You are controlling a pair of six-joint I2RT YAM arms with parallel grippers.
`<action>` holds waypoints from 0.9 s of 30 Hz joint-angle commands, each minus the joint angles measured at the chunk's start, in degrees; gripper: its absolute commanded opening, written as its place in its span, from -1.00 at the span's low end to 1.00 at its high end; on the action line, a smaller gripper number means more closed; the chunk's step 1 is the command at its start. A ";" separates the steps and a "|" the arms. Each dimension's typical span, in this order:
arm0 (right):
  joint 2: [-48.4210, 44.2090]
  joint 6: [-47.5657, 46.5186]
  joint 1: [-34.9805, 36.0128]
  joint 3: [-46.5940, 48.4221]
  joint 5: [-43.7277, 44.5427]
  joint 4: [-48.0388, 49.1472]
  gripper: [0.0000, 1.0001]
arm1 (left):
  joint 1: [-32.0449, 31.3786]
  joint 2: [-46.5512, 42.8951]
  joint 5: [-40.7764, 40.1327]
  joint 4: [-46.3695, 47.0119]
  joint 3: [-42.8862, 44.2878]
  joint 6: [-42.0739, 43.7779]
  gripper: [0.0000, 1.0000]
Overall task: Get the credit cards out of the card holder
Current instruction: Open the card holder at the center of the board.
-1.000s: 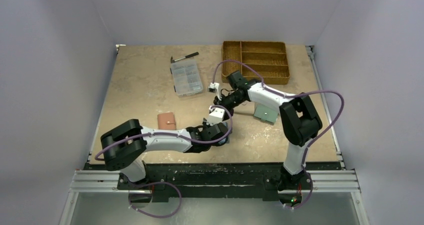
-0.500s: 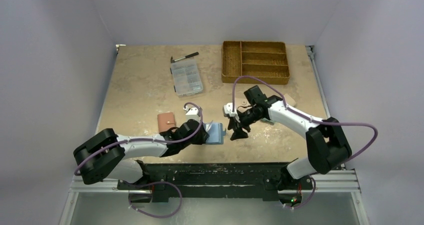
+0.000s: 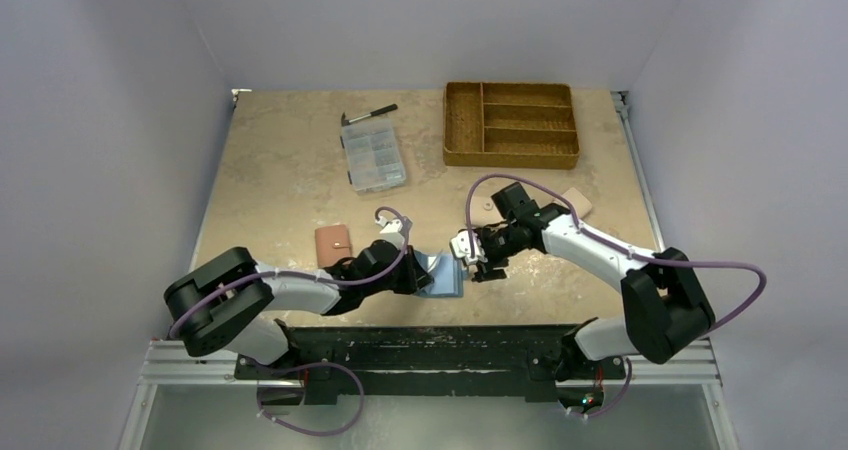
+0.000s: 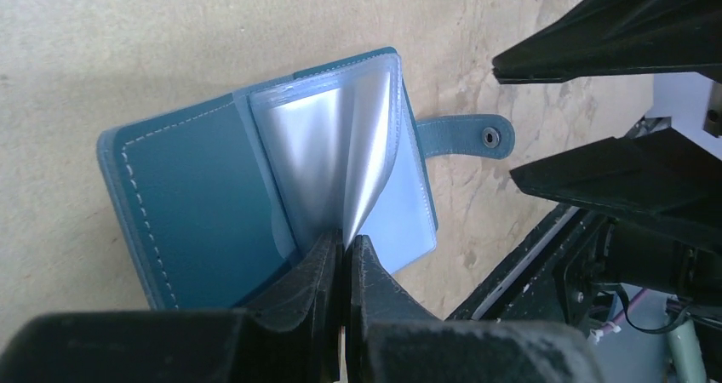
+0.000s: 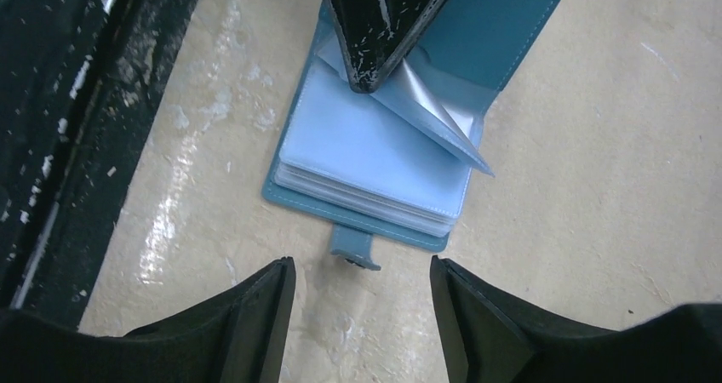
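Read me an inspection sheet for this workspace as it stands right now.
Surface: beige table, scuffed.
Job's things: card holder lies open, clear sleeves fanned; credit cards: nothing seen.
Clutter: wicker tray, clear parts box, hammer, brown wallet, beige wallet, all apart from the card holder.
Grippers: left gripper shut on one sleeve of the card holder; right gripper open over its snap tab.
Cables: purple cables loop above both arms, unsnagged.
Surroundings: pale walls, black rail at the near edge.

I see card holder [image 4: 196, 196] lying open on table [image 3: 290, 180], between left gripper [image 4: 345, 251] and right gripper [image 5: 359, 268]; snap tab [image 5: 354, 248] just ahead of right gripper.
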 commanded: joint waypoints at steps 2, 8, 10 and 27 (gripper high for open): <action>-0.71 -7.28 1.46 -1.60 5.57 -0.05 0.35 | 0.47 3.26 4.67 4.90 1.65 -0.08 -1.00; 1.57 -8.67 4.51 -1.06 8.77 -1.88 0.30 | 0.62 3.82 4.77 1.95 4.12 1.71 -1.00; 2.21 -9.90 4.78 -1.04 9.77 -2.36 0.08 | 0.71 3.35 3.95 0.44 4.57 2.13 -1.00; 3.44 -9.59 5.18 -1.02 13.49 -3.27 -0.77 | 1.88 1.85 -2.30 -10.84 7.85 5.61 -1.00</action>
